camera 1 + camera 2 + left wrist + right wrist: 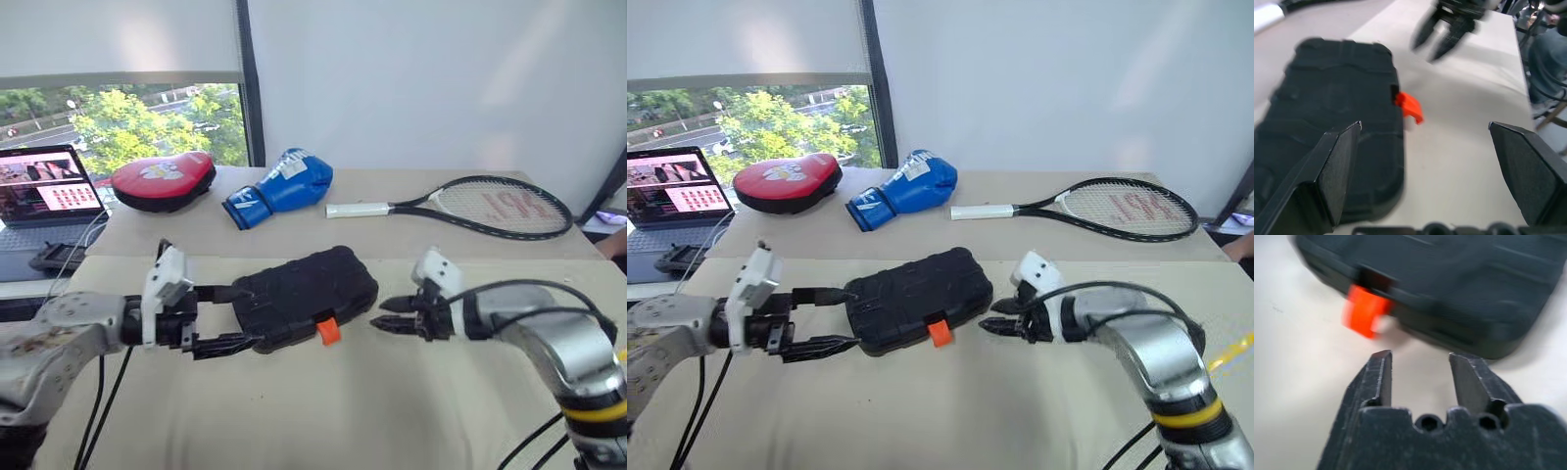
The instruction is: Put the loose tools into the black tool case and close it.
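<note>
Black tool case (pixel 306 295) lying shut mid-table, orange latch (pixel 328 331) on near edge sticking out (likely unfastened). Left gripper (pixel 223 318) spread wide at its left end; right gripper (pixel 390 316) part-open, empty, just right. Rigid, ribbed, probably heavy: best gripped by end edges.

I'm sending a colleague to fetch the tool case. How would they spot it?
On the beige table, nearer than the tennis racket and blue boxing glove, lies the black tool case. It is closed, ribbed, with an orange latch.
</note>
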`<control>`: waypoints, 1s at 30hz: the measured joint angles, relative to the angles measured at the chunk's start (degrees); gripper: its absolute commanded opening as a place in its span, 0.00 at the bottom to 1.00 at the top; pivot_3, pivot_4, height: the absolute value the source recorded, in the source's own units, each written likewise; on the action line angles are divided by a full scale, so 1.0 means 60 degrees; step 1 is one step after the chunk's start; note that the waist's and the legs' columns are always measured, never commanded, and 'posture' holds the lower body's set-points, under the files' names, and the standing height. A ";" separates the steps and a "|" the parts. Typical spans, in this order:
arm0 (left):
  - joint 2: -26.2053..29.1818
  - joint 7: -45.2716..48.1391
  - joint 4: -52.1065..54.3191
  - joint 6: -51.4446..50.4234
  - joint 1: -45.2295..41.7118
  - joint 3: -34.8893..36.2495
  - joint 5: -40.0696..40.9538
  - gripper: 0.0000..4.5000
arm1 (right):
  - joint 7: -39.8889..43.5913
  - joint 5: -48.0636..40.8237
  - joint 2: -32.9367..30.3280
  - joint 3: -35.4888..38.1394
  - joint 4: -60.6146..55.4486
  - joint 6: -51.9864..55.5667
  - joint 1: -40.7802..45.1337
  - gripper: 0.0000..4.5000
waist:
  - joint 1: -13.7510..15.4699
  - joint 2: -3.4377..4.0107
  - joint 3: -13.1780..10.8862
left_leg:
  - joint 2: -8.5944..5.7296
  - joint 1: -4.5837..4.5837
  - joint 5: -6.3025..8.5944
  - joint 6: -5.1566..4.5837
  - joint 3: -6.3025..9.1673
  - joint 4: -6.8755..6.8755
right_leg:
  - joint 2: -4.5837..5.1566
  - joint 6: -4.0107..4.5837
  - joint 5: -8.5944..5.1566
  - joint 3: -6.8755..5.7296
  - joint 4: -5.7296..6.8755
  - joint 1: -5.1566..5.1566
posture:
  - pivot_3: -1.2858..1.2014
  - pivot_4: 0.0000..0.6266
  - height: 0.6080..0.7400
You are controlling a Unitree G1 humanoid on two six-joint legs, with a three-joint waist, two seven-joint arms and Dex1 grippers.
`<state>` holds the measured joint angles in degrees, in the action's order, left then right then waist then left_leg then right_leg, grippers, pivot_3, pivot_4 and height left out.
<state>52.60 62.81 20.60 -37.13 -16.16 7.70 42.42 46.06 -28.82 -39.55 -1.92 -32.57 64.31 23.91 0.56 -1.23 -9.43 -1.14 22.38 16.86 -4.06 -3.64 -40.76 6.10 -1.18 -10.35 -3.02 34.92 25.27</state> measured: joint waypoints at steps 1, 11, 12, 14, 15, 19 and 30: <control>-0.0112 0.0081 -0.0217 0.0115 -0.0180 -0.0207 -0.0144 1.00 | -0.0338 -0.0107 0.0319 0.0022 -0.0261 0.0305 -0.0058 0.47 | 0.0005 0.0000 0.0000 | -0.0003 -0.0007 0.0000 0.0000 -0.0001 -0.0002 | 0.0000 0.0004 0.0002 0.0007 0.0007 0.0000 | 0.52 0.24 1.00; -0.0962 0.1766 -0.3028 0.2048 -0.1628 -0.2359 -0.2224 1.00 | -0.3800 0.0224 0.2874 -0.0696 -0.1293 0.2450 -0.0085 0.47 | 0.0016 0.0000 0.0001 | -0.0017 -0.0008 -0.0026 0.0012 -0.0002 -0.0010 | -0.0013 0.0016 0.0010 0.0008 0.0024 0.0003 | 0.52 0.24 1.00; -0.1068 0.1948 -0.3375 0.2297 -0.1733 -0.2544 -0.2431 1.00 | -0.3999 0.0275 0.2992 -0.0709 -0.1300 0.2594 -0.0061 0.47 | 0.0012 0.0000 0.0001 | -0.0021 -0.0007 -0.0026 0.0010 -0.0003 -0.0011 | -0.0014 0.0015 0.0010 0.0008 0.0023 0.0004 | 0.52 0.24 1.00; -0.1265 0.2206 -0.3704 0.2699 -0.1918 -0.2700 -0.2655 1.00 | -0.4302 0.0302 0.3200 -0.0715 -0.1301 0.2774 0.0028 0.47 | 0.0009 -0.0001 0.0001 | -0.0022 -0.0006 -0.0023 0.0004 -0.0004 -0.0012 | -0.0015 0.0014 0.0009 0.0008 0.0017 0.0000 | 0.52 0.24 1.00; -0.1298 0.2313 -0.3863 0.2859 -0.2030 -0.2760 -0.2756 1.00 | -0.4418 0.0328 0.3286 -0.0711 -0.1301 0.2863 0.0073 0.47 | 0.0006 0.0000 0.0002 | -0.0023 -0.0008 -0.0023 0.0003 -0.0004 -0.0012 | -0.0015 0.0013 0.0009 0.0009 0.0017 -0.0002 | 0.52 0.24 1.00; -0.1414 0.2672 -0.4207 0.3260 -0.2173 -0.2817 -0.3022 1.00 | -0.4817 0.0458 0.3503 -0.0722 -0.1237 0.3147 0.0154 0.47 | -0.0005 0.0000 0.0003 | -0.0021 -0.0013 -0.0020 -0.0004 -0.0004 -0.0013 | -0.0015 0.0012 0.0008 0.0010 0.0020 -0.0005 | 0.52 0.24 1.00; -0.1673 0.2783 -0.4310 0.3448 -0.2194 -0.2772 -0.3293 1.00 | -0.4977 0.0362 0.4453 -0.0656 -0.1065 0.4040 0.0302 0.77 | -0.0006 0.0001 0.0005 | -0.0020 -0.0020 -0.0008 -0.0025 -0.0002 -0.0017 | -0.0014 0.0007 0.0011 0.0010 0.0027 -0.0010 | 0.52 0.24 1.00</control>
<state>42.57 79.50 -5.26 -16.44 -29.32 -8.93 22.66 16.19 -26.65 -12.83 -5.86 -38.96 88.55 25.72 0.53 -1.23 -9.40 -1.25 22.26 16.81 -4.21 -3.65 -40.86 6.02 -1.14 -10.28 -2.95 35.09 25.20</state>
